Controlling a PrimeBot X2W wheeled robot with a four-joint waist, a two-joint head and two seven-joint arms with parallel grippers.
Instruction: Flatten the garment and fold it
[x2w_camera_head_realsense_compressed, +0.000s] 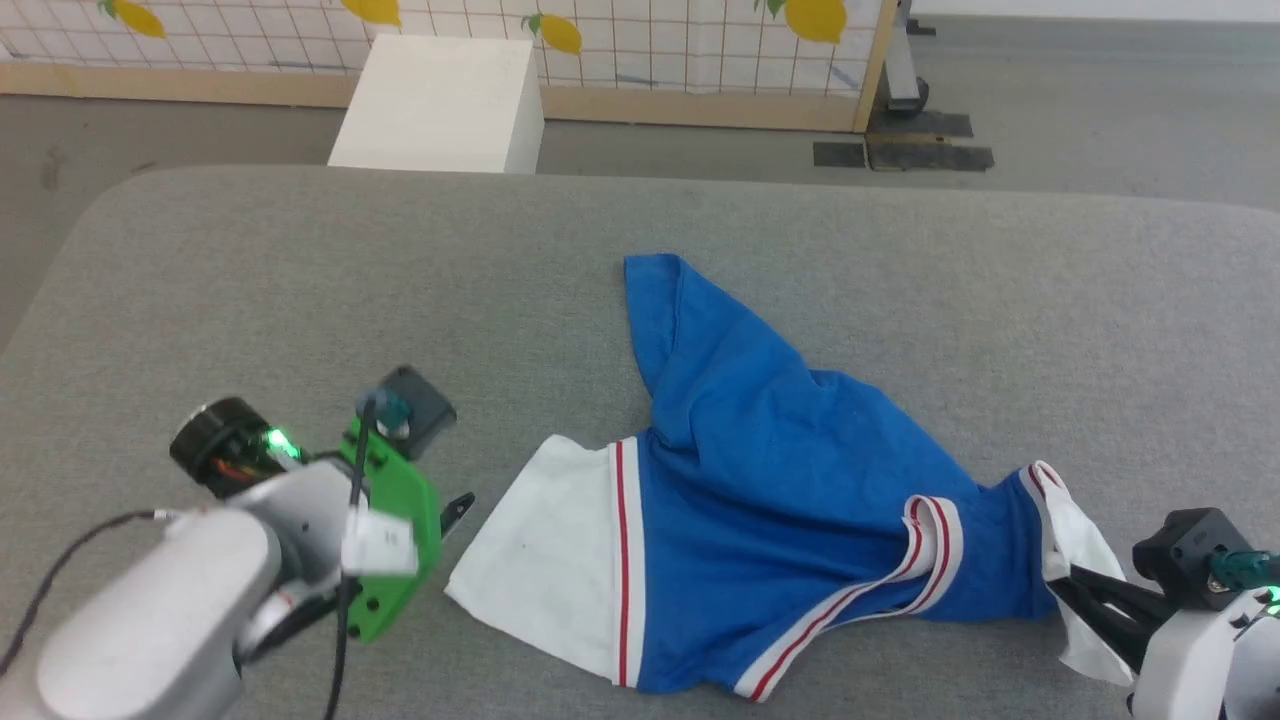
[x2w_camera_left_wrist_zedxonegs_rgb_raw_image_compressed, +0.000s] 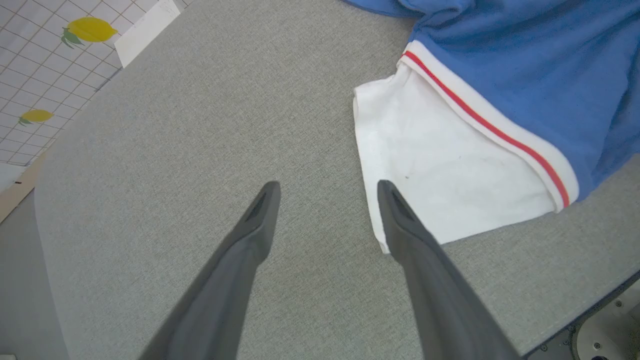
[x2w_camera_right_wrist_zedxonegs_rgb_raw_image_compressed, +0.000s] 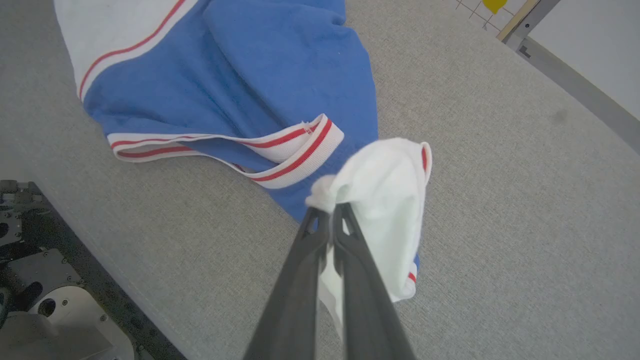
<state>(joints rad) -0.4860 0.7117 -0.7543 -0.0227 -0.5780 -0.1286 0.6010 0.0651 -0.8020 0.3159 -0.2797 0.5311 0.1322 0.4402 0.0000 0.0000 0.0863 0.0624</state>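
**Item 1: garment (x2w_camera_head_realsense_compressed: 780, 500).** Blue jersey shirt, lying crumpled on the grey padded table (x2w_camera_head_realsense_compressed: 300, 300), right of centre from where I watch through the head camera. One blue corner points away from the robot. The striped hem band is folded across the near side. The flat white sleeve (x2w_camera_head_realsense_compressed: 540, 560) is spread on the table at the shirt's left end, edged by a red line.

**Item 2: left gripper (x2w_camera_left_wrist_zedxonegs_rgb_raw_image_compressed: 327, 192).** The pale forearm enters from the lower left of the head view, with a green bracket at the wrist. The fingers slant down and across toward the flat white sleeve (x2w_camera_left_wrist_zedxonegs_rgb_raw_image_compressed: 440, 175). The jaws are spread wide and released. In the wrist view one fingertip (x2w_camera_left_wrist_zedxonegs_rgb_raw_image_compressed: 387, 192) overlaps the sleeve's outer edge and the other is over bare table. Neither touches the surface.

**Item 3: right gripper (x2w_camera_right_wrist_zedxonegs_rgb_raw_image_compressed: 331, 212).** The arm sits at the lower right corner of the head view, with the fingers reaching leftward into the shirt's right end (x2w_camera_head_realsense_compressed: 1065, 585). The jaws are clamped tight on the bunched white sleeve (x2w_camera_right_wrist_zedxonegs_rgb_raw_image_compressed: 385, 200), and the cloth drapes from the tips.

**Item 4: surroundings.** A white box (x2w_camera_head_realsense_compressed: 440, 100) stands on the floor beyond the table. A lemon-print screen (x2w_camera_head_realsense_compressed: 650, 50) stands behind it.
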